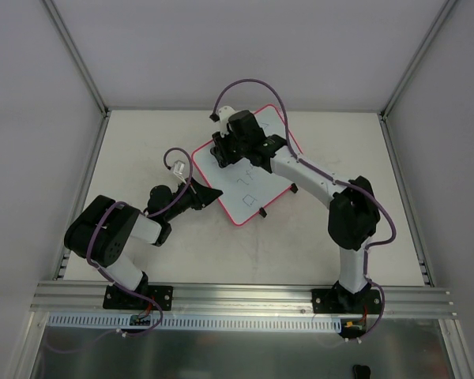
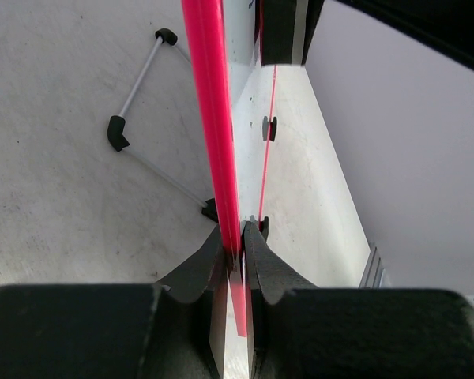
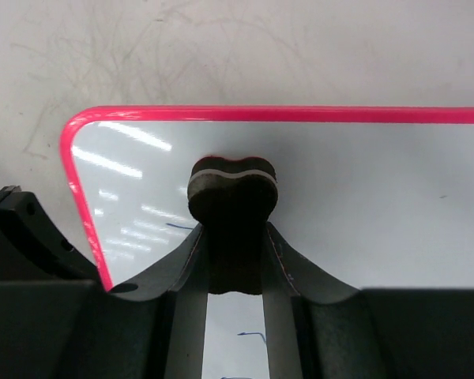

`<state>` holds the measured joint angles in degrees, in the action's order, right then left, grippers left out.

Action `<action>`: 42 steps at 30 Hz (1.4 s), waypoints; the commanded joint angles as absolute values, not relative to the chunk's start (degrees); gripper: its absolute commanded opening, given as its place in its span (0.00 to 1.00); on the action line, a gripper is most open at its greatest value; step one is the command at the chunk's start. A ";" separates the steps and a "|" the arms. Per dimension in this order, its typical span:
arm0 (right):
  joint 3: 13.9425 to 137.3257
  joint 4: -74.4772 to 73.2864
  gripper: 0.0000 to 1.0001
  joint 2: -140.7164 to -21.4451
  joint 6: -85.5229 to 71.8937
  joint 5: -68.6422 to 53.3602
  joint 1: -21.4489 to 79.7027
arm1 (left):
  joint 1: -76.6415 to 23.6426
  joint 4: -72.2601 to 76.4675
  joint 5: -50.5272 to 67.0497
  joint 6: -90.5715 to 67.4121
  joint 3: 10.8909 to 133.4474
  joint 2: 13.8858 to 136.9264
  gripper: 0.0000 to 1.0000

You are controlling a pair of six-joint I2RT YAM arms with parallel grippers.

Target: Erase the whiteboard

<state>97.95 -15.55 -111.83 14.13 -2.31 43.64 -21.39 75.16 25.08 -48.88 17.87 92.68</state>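
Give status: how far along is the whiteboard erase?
Done: left gripper clamps the whiteboard by its frame; right gripper grips the eraser. In hand: eraser at a board corner that still has a pen mark. Left: pen marks nearer the middle, not yet wiped.

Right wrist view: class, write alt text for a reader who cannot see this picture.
The right end effector grips a dark eraser between its fingers over the whiteboard, near a rounded corner of its pink frame. Faint blue pen marks show on the white surface, and a scuffed grey table lies beyond.
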 commanded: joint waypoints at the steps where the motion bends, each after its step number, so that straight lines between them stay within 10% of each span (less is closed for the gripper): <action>1: 95.72 -15.38 0.00 -112.15 12.83 0.62 37.98 | -22.15 90.88 24.87 -45.88 17.14 92.72 0.00; 42: 89.30 -18.19 0.00 -108.63 15.30 -4.92 50.90 | -23.20 90.79 25.58 -45.17 18.02 91.76 0.00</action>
